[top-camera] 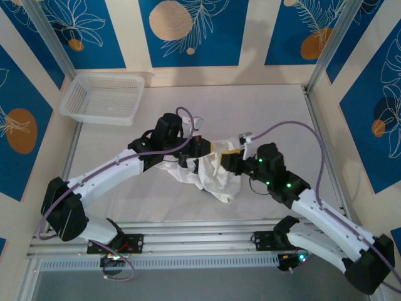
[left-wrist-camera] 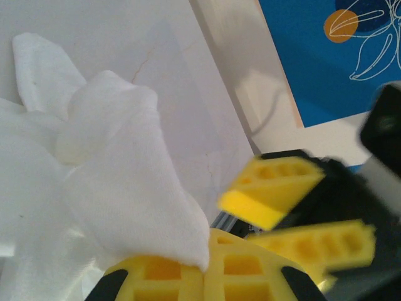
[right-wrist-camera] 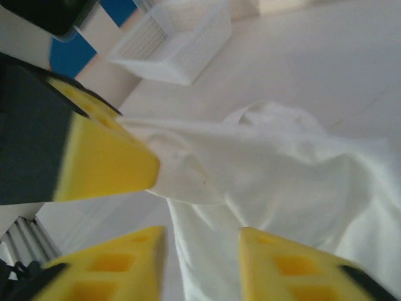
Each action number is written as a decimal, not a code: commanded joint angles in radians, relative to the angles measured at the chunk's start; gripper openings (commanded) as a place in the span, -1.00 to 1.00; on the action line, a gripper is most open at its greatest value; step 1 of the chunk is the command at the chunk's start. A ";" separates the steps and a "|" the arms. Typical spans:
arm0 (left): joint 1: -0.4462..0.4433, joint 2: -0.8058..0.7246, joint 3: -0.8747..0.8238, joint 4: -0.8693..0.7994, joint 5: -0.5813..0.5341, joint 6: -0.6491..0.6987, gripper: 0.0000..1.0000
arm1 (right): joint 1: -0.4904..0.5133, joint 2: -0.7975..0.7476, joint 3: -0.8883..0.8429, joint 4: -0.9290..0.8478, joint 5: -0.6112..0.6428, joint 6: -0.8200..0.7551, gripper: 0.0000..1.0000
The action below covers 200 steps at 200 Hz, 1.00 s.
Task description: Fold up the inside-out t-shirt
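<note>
The left arm [top-camera: 106, 170] and the right arm [top-camera: 326, 216] share one build: smooth white shells along the links and bulky black housings at the joints. A thin mauve left cable [top-camera: 190, 119] curls off the far end of the left arm. A matching right cable [top-camera: 294, 123] runs along the right arm, whose black joints carry small green lights [top-camera: 268, 183]. Each arm ends at the near edge in a black base plate [top-camera: 116, 244]. The left hand [left-wrist-camera: 203, 269] and the right hand [right-wrist-camera: 200, 263] have bright yellow fingers [right-wrist-camera: 106, 266]. These are wedge-shaped, moulded with rows of rectangular pockets, and mounted on black carriers.
</note>
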 commanded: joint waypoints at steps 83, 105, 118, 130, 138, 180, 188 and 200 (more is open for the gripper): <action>0.180 -0.051 0.024 -0.151 -0.047 0.134 -1.00 | -0.092 0.269 0.026 0.307 -0.416 -0.034 -1.00; 0.306 0.063 0.056 -0.244 0.056 0.244 -1.00 | -0.138 0.158 -0.053 0.466 -0.737 0.021 -1.00; 0.326 0.080 0.051 -0.225 0.116 0.260 -0.96 | -0.180 0.119 -0.052 0.428 -0.796 0.038 -1.00; 0.328 0.051 0.022 -0.176 0.141 0.266 -0.73 | -0.222 0.098 -0.061 0.427 -0.818 0.055 -1.00; 0.328 0.024 0.014 -0.172 0.138 0.282 -0.52 | -0.247 0.092 -0.067 0.436 -0.827 0.064 -1.00; 0.314 -0.167 -0.086 -0.197 0.013 0.356 -0.08 | -0.318 0.092 -0.066 0.419 -0.854 0.065 -1.00; 0.300 -0.201 -0.130 -0.154 0.018 0.331 -0.12 | -0.322 0.096 -0.060 0.404 -0.857 0.059 -1.00; 0.262 -0.231 -0.179 -0.087 0.038 0.298 -0.19 | -0.325 0.102 -0.057 0.394 -0.866 0.054 -1.00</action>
